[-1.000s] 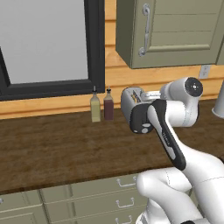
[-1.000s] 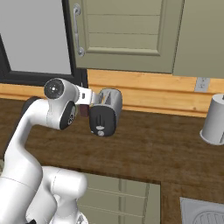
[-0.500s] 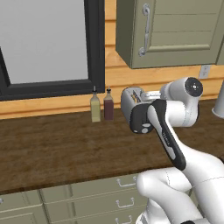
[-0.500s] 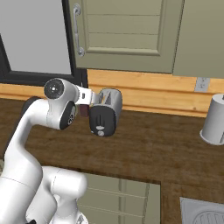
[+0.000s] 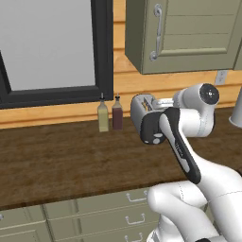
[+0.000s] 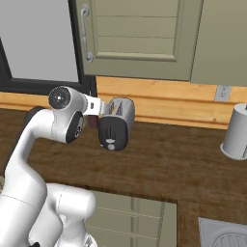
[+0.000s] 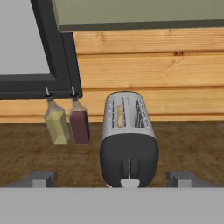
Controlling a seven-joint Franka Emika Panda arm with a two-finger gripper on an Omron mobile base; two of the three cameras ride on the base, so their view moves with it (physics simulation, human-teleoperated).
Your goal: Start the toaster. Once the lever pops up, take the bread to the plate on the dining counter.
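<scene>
Gripper (image 7: 112, 179) spread wide, holding nothing, facing the toaster (image 7: 128, 140) on the counter (image 7: 192, 144). Bread (image 7: 120, 115) apparently in the left slot. Press the lever (image 7: 130, 183) straight down, squarely.

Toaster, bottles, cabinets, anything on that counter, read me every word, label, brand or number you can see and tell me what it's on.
None: no readable text anywhere.
Toaster: plain dark end panel, no brand or markings.
Yellow bottle and dark red bottle: no labels.
Cabinet door: blank.
Wall outlet: too small to tell any marking.
Grey canister: plain.
</scene>
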